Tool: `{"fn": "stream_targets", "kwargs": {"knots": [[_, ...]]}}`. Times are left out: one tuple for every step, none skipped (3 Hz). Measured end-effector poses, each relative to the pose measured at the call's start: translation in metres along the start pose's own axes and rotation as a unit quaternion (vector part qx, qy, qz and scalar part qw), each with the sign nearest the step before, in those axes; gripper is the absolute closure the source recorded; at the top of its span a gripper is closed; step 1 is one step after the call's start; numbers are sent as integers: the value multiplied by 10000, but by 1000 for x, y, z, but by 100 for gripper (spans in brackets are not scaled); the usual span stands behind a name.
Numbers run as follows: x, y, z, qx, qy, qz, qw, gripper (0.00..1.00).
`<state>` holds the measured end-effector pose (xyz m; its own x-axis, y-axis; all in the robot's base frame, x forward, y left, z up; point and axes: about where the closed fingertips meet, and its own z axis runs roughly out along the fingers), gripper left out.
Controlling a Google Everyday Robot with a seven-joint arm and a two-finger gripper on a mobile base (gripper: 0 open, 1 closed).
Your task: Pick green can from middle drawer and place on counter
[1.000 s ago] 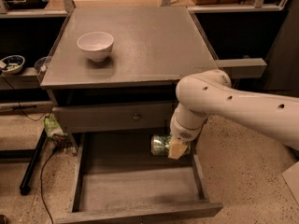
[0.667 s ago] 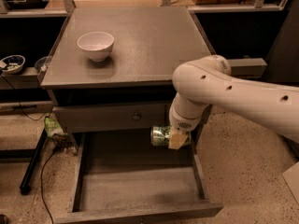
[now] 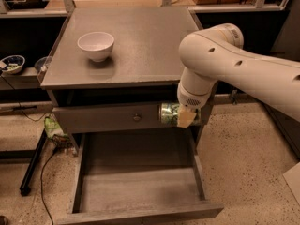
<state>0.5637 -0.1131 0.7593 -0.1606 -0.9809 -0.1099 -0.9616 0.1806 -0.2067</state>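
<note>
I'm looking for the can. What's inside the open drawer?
The middle drawer shows only bare planks; its far end runs under the cabinet, out of sight. The gripper holds the green can above it.

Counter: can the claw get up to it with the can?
Probably yes. The claw holds the can just below the counter edge, and the top above it is bare; the bowl sits well away.

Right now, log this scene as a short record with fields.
can: shiny dark-green metal can, lying sideways, held above the open drawer
gripper: two-finger gripper, shut on the can, in front of the knobbed drawer front
drawer: wide grey wooden middle drawer, pulled out
counter: flat grey counter top, carrying a white round bowl
</note>
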Motion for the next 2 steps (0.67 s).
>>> {"fn": "stream_targets", "kwargs": {"knots": [[0,0,0,-1,1,4,10000,100],[4,-8,6,-29,28,172,9998,100]]}}
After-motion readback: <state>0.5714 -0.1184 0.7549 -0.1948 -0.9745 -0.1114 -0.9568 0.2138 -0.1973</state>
